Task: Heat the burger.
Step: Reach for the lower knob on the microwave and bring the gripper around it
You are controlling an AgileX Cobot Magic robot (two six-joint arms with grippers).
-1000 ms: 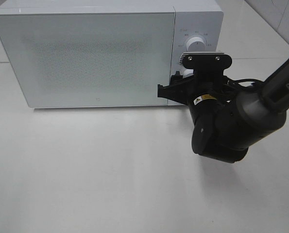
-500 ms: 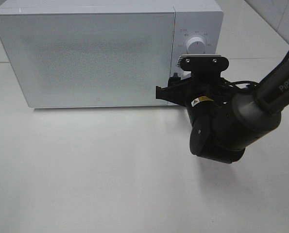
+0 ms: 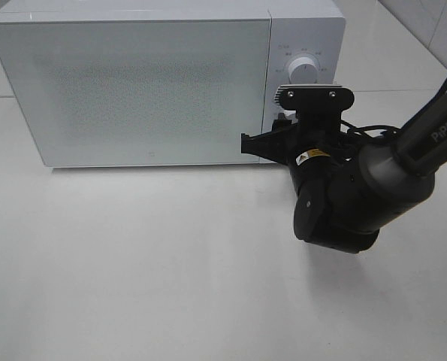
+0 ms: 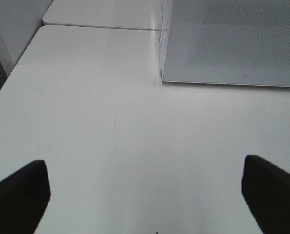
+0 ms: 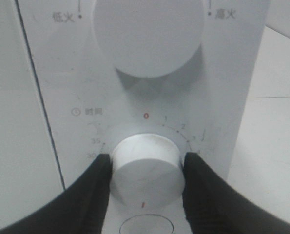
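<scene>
A boxy white microwave oven is set along the far edge of the smooth white worktop, its frosted, speckled door closed. The burger is not to be seen in any view. It is judged to be behind that door, though nothing can be made out through it.

The step in hand is judged to be the setting of the timer. The right gripper has been brought square onto the control panel at the oven's right end. Its two black fingers are pressed against opposite sides of the small round white timer knob, so the knob is clamped between them. Above it the larger round white power dial is left untouched.

For a clean turn, the wrist should be rotated about the knob's own axis, so that the fingers are not dragged sideways off its smooth rim. An even squeeze is called for — a slack one would let the pads slip round the knob without moving it. The printed minute scale climbs to the right of the red zero at its top, so a turn that way is wanted, and only a short one. The oven should not be pushed back along the worktop while turning.

The left gripper is held with its fingers wide apart and nothing between them, above bare worktop toward the left edge, near the oven's front left corner.
</scene>
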